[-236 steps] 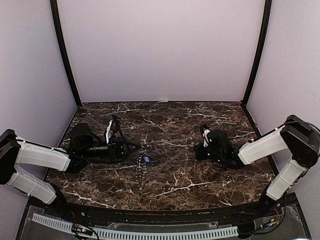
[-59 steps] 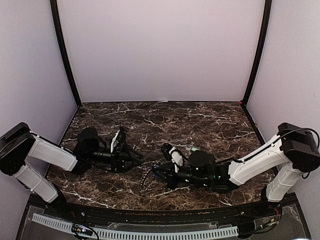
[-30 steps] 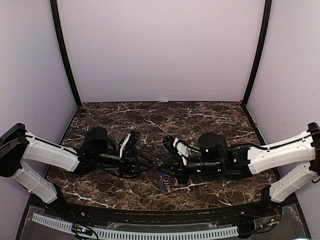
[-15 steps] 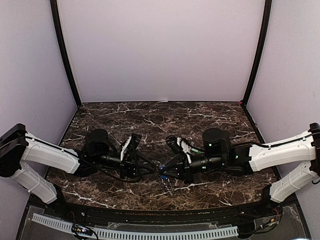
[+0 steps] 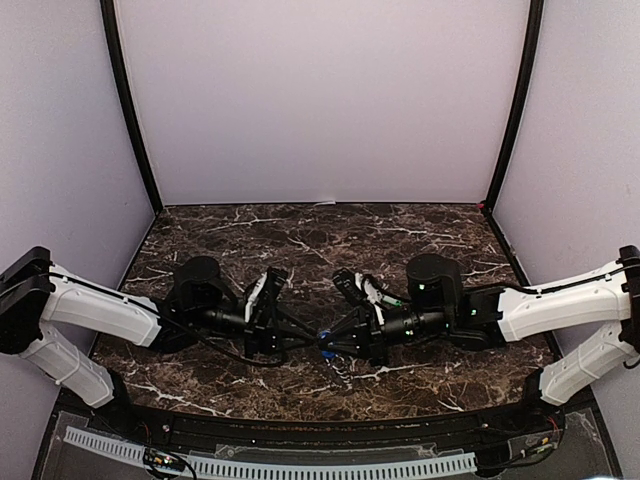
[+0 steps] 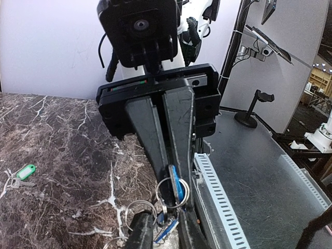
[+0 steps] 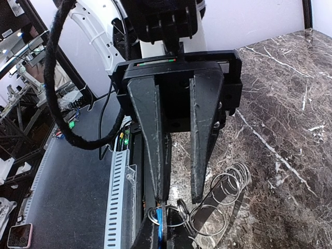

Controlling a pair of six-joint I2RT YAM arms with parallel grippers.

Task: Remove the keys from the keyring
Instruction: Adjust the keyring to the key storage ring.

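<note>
Meeting tip to tip above the near middle of the desk (image 5: pixel 330 250), the two arms hold the bunch between them so that each can pull against the other. The left hand is drawn narrow, its fingers pinched on the blue key (image 6: pixel 177 188) and the small wire loop it hangs from. That grip seems meant to steady the key while the loop is worked.

The right hand stands partly spread, one fingertip against a loop and the other clear of it. It brackets the rings rather than clamping them, and I see no firm hold there.

The keyring (image 7: pixel 228 181) shows here as a run of linked wire rings, its upper end lifted at the fingertips and the remainder sagging to the marble just below. No toothed ring can be made out.

A green key (image 6: pixel 25 171) lies flat on the desk, well apart from the bunch and joined to nothing held, so I judge that one is already off. The blue one is not yet free. Next, the right hand would need to close on a loop and spread or twist it, and thin wire may slip out.
</note>
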